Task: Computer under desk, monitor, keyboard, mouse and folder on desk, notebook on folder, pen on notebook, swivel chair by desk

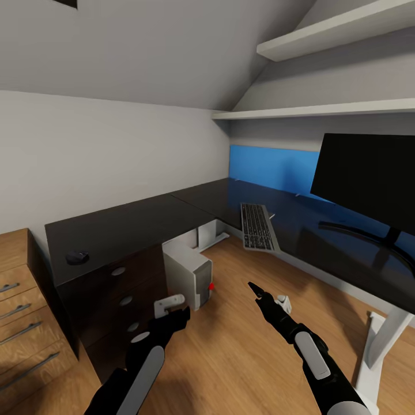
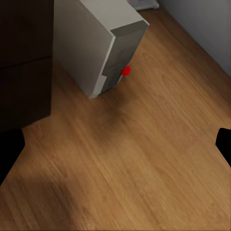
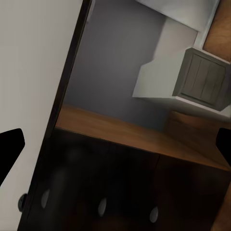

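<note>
The desk [image 1: 132, 222] is L-shaped with a glossy black top. The monitor [image 1: 369, 181] stands on its right wing, and the keyboard [image 1: 257, 226] lies near the inner corner. The mouse [image 1: 76, 257] rests on the left wing above the black drawers [image 1: 124, 288]. The light-grey computer [image 1: 187, 272] stands on the floor under the desk, also seen in the left wrist view [image 2: 96, 43]. My left gripper [image 1: 168, 306] [image 2: 115, 149] hangs open over bare floor just short of the computer. My right gripper [image 1: 257, 290] [image 3: 115, 144] is open and empty, facing the drawers. The swivel chair, folder, notebook and pen are out of view.
A light wooden chest of drawers [image 1: 23, 311] stands at the left, against the desk's end. A blue panel [image 1: 271, 167] leans on the wall behind the desk. White shelves [image 1: 323, 109] hang above. A white desk leg [image 1: 374, 346] stands at the right. Wooden floor [image 1: 242, 346] lies between my arms.
</note>
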Tool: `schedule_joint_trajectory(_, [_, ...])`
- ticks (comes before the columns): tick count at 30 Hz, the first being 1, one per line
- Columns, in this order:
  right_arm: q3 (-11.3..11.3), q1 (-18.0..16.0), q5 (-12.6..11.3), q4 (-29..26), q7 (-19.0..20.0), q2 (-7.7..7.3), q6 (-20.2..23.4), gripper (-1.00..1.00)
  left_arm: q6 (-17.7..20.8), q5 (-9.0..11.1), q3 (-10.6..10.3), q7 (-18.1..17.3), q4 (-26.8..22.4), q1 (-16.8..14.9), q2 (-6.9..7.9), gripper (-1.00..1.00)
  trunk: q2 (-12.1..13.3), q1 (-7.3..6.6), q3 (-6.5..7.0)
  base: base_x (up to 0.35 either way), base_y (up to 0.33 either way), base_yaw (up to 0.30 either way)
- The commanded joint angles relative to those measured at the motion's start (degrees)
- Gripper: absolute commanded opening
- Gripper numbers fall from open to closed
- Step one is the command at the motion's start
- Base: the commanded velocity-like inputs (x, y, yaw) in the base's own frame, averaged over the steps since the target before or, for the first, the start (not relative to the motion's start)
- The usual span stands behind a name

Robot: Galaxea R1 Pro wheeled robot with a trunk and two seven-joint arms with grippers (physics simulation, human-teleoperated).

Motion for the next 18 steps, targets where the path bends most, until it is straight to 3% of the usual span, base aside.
schedule_joint_trajectory(1, [-0.2, 0.0, -0.5, 0.0, 0.1, 0.03, 0.5, 1.0, 0.1, 0.5, -0.1, 0.5, 0.1, 0.0, 0.01, 1.0, 0.0, 0.0, -0.06, 0.104, -0.048, 0.001])
schedule_joint_trajectory(8, [-0.4, -0.1, -0.6, 0.1, -0.1, 0.04, -2.4, 1.0, 0.1, 0.5, -0.1, 0.5, 0.6, 0.0, 0.01, 1.0, 0.0, 0.0, -0.06, 0.026, -0.012, 0.0])
schedule_joint_trajectory(10, [-0.6, 0.0, -1.3, 2.5, -4.1, 0.66, -7.5, 1.0, 0.1, 0.5, -0.1, 0.4, 0.7, -0.1, 0.01, 1.0, 0.0, 0.0, -0.06, 0.0, 0.0, 0.0])
schedule_joint_trajectory(11, [-0.7, 0.0, -2.8, 3.1, -6.6, 1.72, -13.6, 1.0, 0.1, 0.5, -0.1, 0.4, 0.7, 0.0, 0.01, 1.0, 0.0, 0.0, -0.06, 0.0, 0.0, 0.0])
schedule_joint_trajectory(14, [-0.7, 0.0, -3.7, 3.3, -7.5, 2.42, -17.8, 1.0, 0.1, 0.4, -0.1, 0.4, 0.7, 0.0, -0.01, 1.0, 0.0, 0.0, -0.06, 0.0, 0.0, 0.0])
schedule_joint_trajectory(18, [-0.7, 0.0, -4.4, 3.3, -8.0, 2.79, -19.9, 1.0, 0.1, 0.4, -0.1, 0.5, 0.7, -0.1, 0.0, 1.0, 0.0, 0.0, -0.06, 0.0, 0.0, 0.0])
